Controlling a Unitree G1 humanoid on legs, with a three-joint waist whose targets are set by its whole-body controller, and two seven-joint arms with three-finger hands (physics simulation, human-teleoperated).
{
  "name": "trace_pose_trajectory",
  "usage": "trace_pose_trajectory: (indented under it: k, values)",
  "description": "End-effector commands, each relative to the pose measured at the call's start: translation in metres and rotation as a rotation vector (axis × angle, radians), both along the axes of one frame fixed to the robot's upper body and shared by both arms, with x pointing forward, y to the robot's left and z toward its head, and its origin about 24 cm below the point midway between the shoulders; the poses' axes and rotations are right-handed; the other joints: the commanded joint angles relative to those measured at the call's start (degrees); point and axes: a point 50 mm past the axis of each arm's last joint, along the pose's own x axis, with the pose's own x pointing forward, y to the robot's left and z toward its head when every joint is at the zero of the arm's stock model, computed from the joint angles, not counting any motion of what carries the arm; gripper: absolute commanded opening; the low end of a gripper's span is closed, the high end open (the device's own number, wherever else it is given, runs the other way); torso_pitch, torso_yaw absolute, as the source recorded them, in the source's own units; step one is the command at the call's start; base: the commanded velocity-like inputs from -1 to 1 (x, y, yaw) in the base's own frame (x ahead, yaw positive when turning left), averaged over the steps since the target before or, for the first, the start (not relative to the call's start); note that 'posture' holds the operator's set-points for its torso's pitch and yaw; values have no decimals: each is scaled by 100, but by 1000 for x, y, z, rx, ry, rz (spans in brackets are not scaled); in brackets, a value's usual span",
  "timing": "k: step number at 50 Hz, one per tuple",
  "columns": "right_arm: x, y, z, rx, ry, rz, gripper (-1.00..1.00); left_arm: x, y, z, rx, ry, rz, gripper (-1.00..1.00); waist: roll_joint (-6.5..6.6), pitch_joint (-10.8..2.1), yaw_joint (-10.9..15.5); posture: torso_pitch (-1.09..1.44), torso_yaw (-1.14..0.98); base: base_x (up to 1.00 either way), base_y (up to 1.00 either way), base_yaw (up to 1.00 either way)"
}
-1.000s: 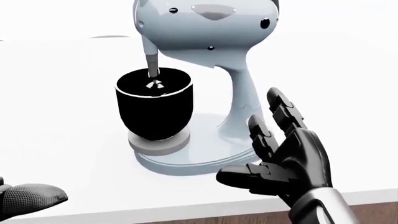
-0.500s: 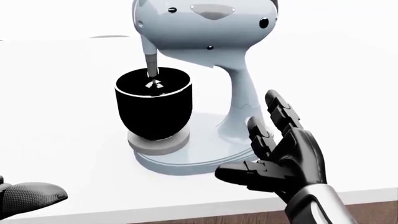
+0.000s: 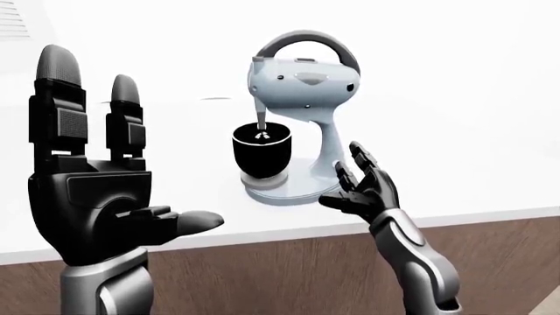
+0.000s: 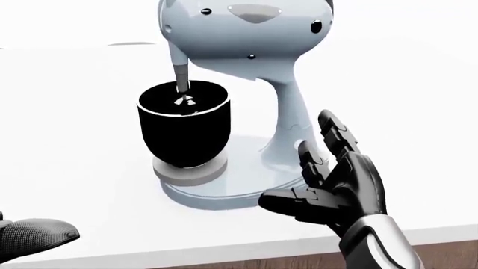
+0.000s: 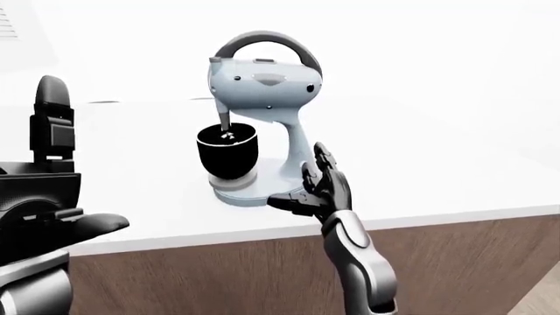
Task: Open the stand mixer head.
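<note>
Over the last second my right hand [image 4: 332,185] has crept only slightly: in the head view it sits a touch lower and nearer the mixer base than it did, fingers the same. The camera itself looks steady, since the bowl and mixer hold their places. So I read this as a slow approach, not contact; the head is not yet opened and nothing on the mixer has moved.

Right hand state: spread, three fingers fanned, palm facing left toward the mixer's neck, thumb low and pointing left. It grips nothing. It stands just beside the pedestal at the near right edge of the base; whether a fingertip brushes the neck I cannot tell from these angles.

Left hand [image 3: 92,197]: raised close to the cameras at the left, fingers upright and spread, thumb out to the right, holding nothing, well apart from the mixer.

The stand mixer [image 3: 302,85] stands upright on the white worktop [image 3: 473,170], toward its near edge, centre of the eye views. Its head lies level, long axis running left to right in the views, nose end at left over the black bowl [image 4: 183,126], with the beater shaft [image 4: 181,78] dropping straight down into the bowl. Hinge end is at right, atop the neck. A dark arched handle [image 5: 267,41] runs over the head.

Judgement: the hand must rise from base level to the nose end or handle to tilt the head up.
</note>
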Motion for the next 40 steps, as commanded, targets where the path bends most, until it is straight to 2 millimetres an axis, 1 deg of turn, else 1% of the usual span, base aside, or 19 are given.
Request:
trace_pose_trajectory:
  k: [1, 32, 36, 40]
  values:
    - [3, 1, 17, 8, -91, 1, 100, -4, -1, 8, 8, -54, -5, 95, 10, -5, 1, -41, 0, 0, 0, 0]
    - [10, 2, 14, 7, -78, 2, 100, -3, -1, 7, 9, -52, -3, 95, 12, 0, -9, -41, 0, 0, 0, 0]
    - [8, 1, 15, 9, -82, -1, 100, -3, -1, 6, 10, -51, -3, 95, 8, 4, -5, -41, 0, 0, 0, 0]
    - [-4, 3, 28, 21, -117, 15, 100, -2, -1, 5, 11, -49, -2, 95, -2, 4, 6, -41, 0, 0, 0, 0]
